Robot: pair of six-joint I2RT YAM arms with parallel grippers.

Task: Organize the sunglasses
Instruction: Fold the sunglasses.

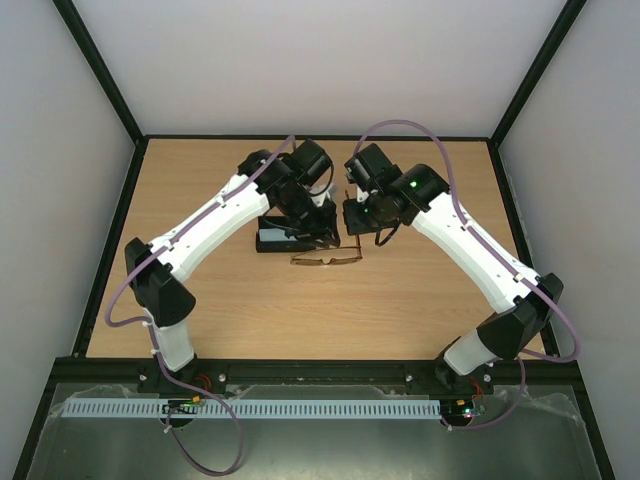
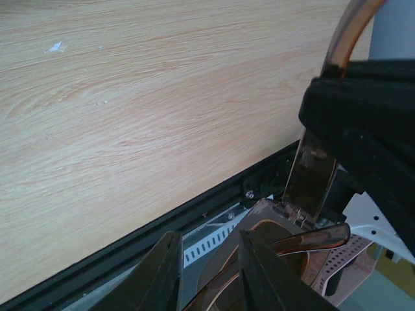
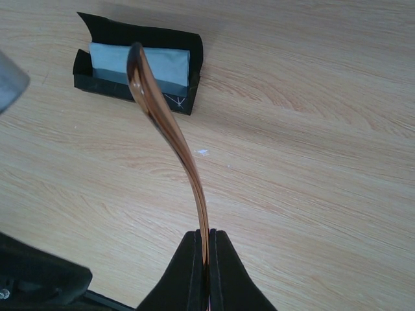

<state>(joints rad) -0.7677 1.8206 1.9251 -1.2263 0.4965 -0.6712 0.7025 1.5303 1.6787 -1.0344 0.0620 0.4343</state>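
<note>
- seen from overhead, two white and black robot arms are reaching in from 7 and 5 o'clock and meeting near the middle of a wooden table [image 1: 420, 300].
- the sunglasses [image 1: 325, 261], thin, brown and amber-tinted, are sitting just beside a black case [image 1: 283, 238], at its 5 o'clock.
- whether the sunglasses are touching the table is not clear.
- the right gripper [image 3: 208, 234] is pinching one slim temple arm, with its fingers pressed tight together on it.
- in the right wrist view that temple arm is curving up toward 11 o'clock, where the open case is showing a light blue cloth [image 3: 168, 65] inside.
- the left gripper [image 2: 209, 243] is holding its fingers narrowly apart, with part of the amber frame showing in the gap.
- whether the left gripper is gripping the frame cannot be told.
</note>
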